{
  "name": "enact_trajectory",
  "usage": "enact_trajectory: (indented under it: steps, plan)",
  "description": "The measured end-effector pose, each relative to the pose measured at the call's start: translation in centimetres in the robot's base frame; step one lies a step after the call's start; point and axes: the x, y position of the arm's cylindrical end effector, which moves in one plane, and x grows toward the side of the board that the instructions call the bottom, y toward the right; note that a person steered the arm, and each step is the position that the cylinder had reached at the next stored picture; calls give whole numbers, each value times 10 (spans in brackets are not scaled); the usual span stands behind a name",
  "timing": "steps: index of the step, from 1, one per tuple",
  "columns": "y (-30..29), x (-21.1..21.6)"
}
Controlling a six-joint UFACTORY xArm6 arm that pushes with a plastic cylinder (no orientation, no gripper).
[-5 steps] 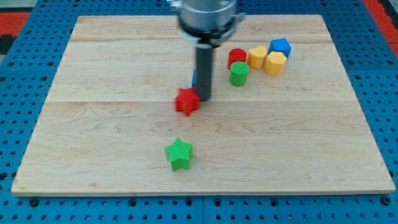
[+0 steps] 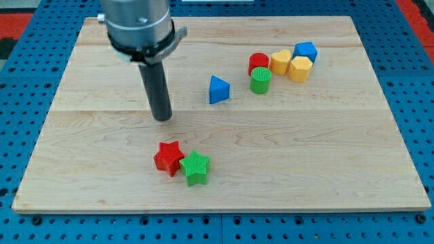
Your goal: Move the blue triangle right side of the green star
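Note:
The blue triangle (image 2: pixel 218 90) lies near the board's middle, toward the view's top. The green star (image 2: pixel 195 167) sits near the view's bottom, with a red star (image 2: pixel 169 157) touching its left side. My tip (image 2: pixel 162 117) rests on the board well to the left of the blue triangle and above the red star, touching neither.
A cluster stands at the view's upper right: a red cylinder (image 2: pixel 258 62), a green cylinder (image 2: pixel 260 80), a yellow heart-like block (image 2: pixel 281 62), a yellow hexagonal block (image 2: pixel 300 68) and a blue block (image 2: pixel 306 51). The wooden board (image 2: pixel 339 149) ends close below the green star.
My tip has moved left, away from the blue triangle, which now shows fully. The red star has slid down and left to rest against the green star.

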Motion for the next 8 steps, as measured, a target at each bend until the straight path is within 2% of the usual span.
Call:
enact_trajectory:
  steps: [5,7,8]
  plan:
    - [-11,-11]
    - [-18,-47]
    - [-22,-31]
